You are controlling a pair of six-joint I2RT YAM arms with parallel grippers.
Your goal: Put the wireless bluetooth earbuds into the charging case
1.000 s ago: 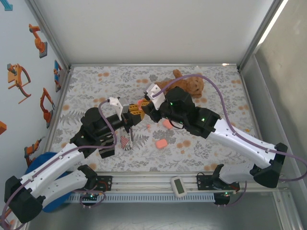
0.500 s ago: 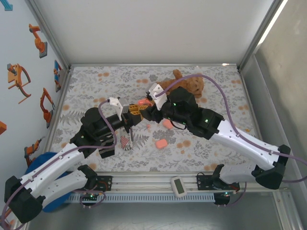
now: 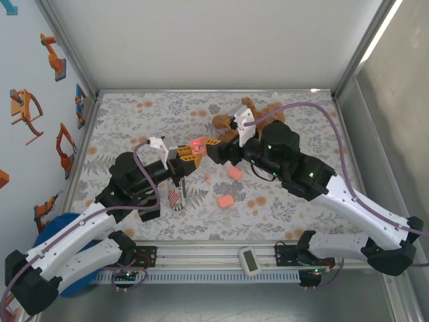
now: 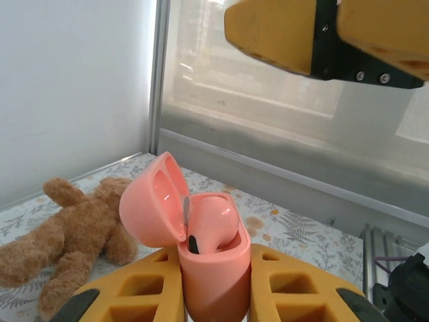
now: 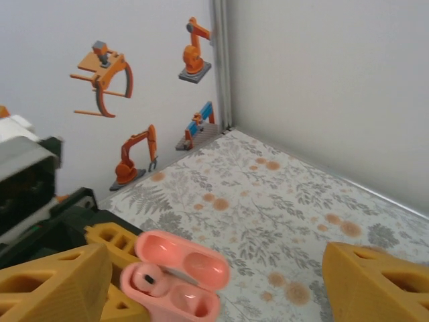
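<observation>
The left gripper (image 3: 186,161) is clamped on an open pink charging case (image 4: 213,275), its lid tipped back, over the floral table (image 3: 134,121). 1 earbud (image 4: 213,221) sits inside the case. The right gripper (image 3: 212,150) hangs just beside the case, its 2 yellow fingers (image 5: 57,282) spread wide apart.

High fixed view over the table (image 3: 134,121), wrist views close, facing opposite ways, sharing the open case (image 4: 213,268).
</observation>
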